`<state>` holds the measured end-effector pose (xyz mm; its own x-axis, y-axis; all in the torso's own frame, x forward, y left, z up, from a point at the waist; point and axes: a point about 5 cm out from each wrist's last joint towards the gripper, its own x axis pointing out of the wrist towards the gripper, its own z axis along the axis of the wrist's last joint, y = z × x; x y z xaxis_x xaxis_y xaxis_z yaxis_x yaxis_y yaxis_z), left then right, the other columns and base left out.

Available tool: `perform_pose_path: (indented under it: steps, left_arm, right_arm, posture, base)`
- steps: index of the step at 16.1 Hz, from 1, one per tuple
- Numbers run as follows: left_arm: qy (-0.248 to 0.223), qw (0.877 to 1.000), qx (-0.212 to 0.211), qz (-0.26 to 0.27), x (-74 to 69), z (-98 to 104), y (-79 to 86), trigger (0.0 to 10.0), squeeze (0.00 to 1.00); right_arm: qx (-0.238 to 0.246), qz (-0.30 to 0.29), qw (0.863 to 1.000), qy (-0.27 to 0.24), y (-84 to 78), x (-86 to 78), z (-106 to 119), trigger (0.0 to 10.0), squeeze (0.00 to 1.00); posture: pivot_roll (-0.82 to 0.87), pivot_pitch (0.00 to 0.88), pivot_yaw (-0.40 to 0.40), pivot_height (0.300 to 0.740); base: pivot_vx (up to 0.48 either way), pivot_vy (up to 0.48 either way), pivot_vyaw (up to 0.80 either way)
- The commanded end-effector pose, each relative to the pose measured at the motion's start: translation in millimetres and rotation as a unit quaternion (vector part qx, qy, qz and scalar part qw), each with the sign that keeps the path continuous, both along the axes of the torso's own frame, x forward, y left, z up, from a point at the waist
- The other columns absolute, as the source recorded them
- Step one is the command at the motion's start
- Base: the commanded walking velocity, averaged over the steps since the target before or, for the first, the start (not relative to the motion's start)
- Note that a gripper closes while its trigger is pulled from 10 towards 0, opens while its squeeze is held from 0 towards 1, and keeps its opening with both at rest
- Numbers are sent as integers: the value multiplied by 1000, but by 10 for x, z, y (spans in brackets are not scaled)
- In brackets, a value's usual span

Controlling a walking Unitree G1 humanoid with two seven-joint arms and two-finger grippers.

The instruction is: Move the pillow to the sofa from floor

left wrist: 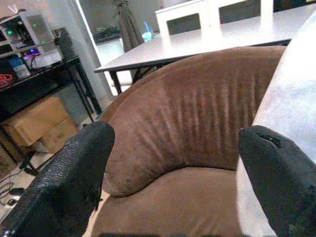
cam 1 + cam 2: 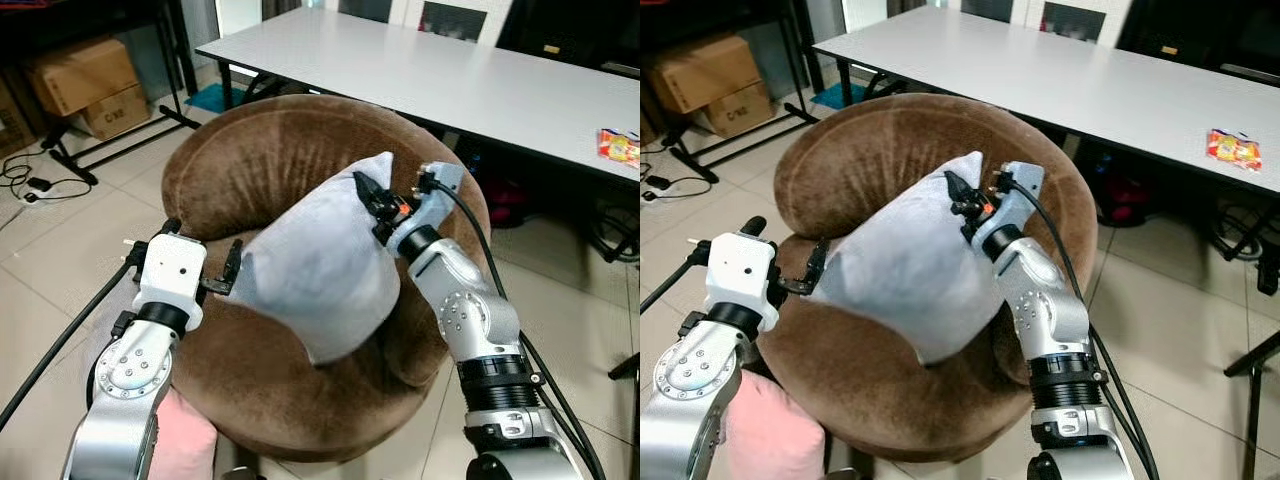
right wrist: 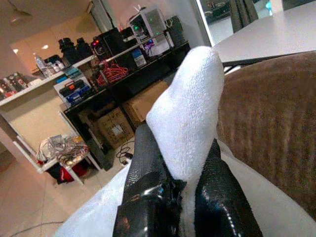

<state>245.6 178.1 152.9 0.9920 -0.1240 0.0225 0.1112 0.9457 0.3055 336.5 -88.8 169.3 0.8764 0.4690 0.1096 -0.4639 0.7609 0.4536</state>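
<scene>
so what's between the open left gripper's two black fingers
Nothing is gripped: the left wrist view shows the brown velvet round sofa through the gap, with the white pillow against one finger.

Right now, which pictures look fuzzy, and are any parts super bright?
Left wrist view: the left end effector has blurry fingers, and the white fabric pillow is washed out. Right wrist view: the pillow corner glows bright in the right end effector. Both eye views: sharp, soft glare on the long white table; the round brown velvet sofa evenly lit.

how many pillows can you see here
2: a white pillow over the brown sofa, pinched by the right claw; a pink pillow low beside the sofa. Others may be hidden.
</scene>
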Motion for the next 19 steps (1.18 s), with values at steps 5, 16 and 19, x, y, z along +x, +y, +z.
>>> perform_pose_path:
  steps: [5, 16, 19]
  left_arm:
    - [9, 1000, 26, -12, -77, -22, 13, 10000, 0]
    - [22, 997, 61, -38, -162, -1, 29, 10000, 0]
    - [26, 997, 62, -34, -182, -18, 55, 10000, 0]
  right_arm:
    - [-19, -20, 1000, 10, 328, 94, 203, 10000, 0]
    - [-144, 156, 974, -79, 392, 321, 324, 10000, 0]
    - [-152, 168, 970, -90, 372, 344, 341, 10000, 0]
  posture:
    - [16, 0, -29, 740]
    - [41, 0, -35, 740]
    - [38, 0, -38, 740]
  base:
    - [0, 0, 0]
    - [0, 0, 0]
    - [0, 0, 0]
